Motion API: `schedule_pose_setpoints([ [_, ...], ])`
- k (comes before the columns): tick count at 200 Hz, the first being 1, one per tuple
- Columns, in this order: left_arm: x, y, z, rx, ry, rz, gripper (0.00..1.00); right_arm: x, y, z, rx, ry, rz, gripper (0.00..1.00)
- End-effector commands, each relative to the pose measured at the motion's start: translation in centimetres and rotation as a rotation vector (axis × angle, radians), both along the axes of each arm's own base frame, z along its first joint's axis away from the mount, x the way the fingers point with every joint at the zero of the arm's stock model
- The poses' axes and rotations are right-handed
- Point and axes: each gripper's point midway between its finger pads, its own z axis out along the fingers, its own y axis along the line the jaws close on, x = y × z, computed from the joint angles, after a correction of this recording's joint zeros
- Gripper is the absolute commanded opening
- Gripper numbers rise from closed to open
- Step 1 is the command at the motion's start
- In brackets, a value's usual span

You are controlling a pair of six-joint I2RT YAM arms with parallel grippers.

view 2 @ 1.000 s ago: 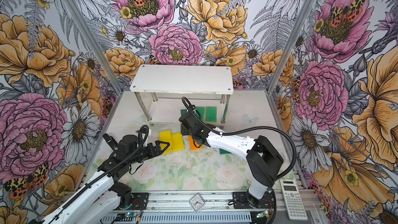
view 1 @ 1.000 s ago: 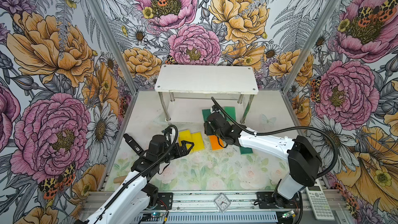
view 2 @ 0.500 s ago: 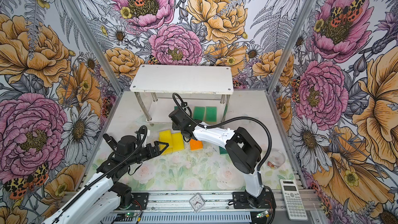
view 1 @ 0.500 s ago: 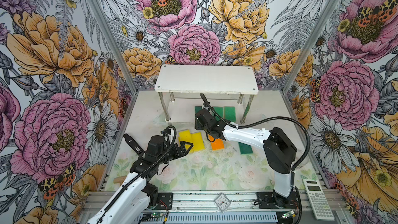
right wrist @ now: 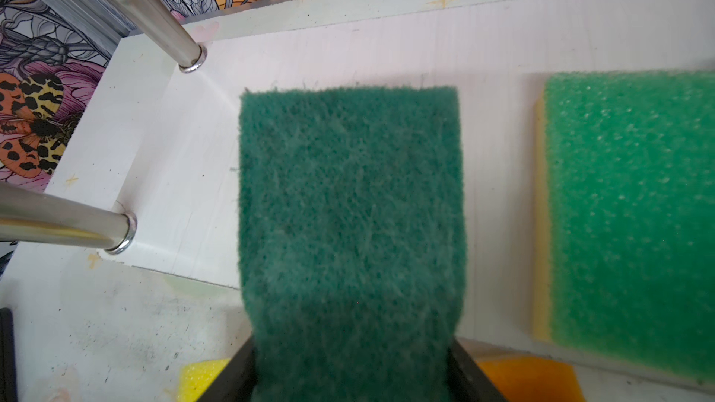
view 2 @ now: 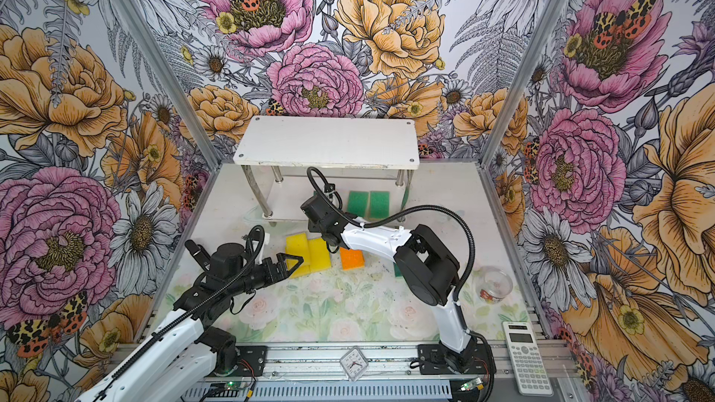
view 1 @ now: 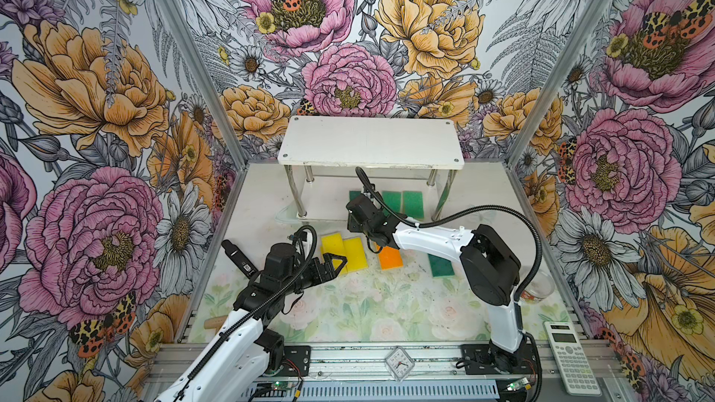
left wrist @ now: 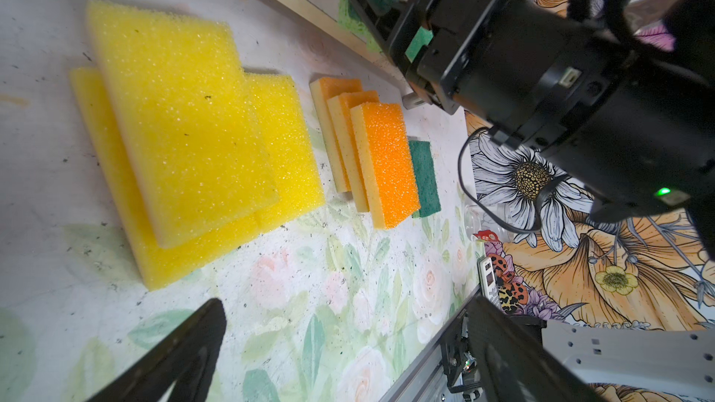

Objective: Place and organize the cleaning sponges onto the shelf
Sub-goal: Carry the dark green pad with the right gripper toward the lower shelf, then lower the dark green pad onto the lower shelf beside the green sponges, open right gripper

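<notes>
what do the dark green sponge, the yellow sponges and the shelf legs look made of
The dark green sponge looks like a fibrous scouring layer: matte, fuzzy tangled strands. The yellow sponges look like open-cell foam, probably synthetic: porous, glinting surface. The shelf legs look like polished metal tube, chrome or steel: mirror-like reflections.

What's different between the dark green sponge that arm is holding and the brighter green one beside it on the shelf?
The dark green sponge looks fuzzy and fibrous; the bright green sponge looks porous, with a yellow layer beneath. The dark green sponge is clamped in the right gripper, reaching over the shelf's lower board; the bright green sponge lies flat there, untouched. Both are rectangular, long sides parallel.
</notes>
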Motion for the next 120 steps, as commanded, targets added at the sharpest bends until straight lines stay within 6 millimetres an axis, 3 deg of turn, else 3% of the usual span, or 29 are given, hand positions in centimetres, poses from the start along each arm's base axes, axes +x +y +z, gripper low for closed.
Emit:
schedule_pose_setpoints([
  [1,-0.2,0.0,-0.1,-0.013,0.003,-0.009,0.99,1.5,-0.7,0.3,-0.006,-0.027,-0.045,0.62],
  [120,-0.2,0.2,-0.3,-0.012,0.007,0.002,0.99,2.9,-2.1,-1.1,-0.031,-0.009,-0.074,0.62],
])
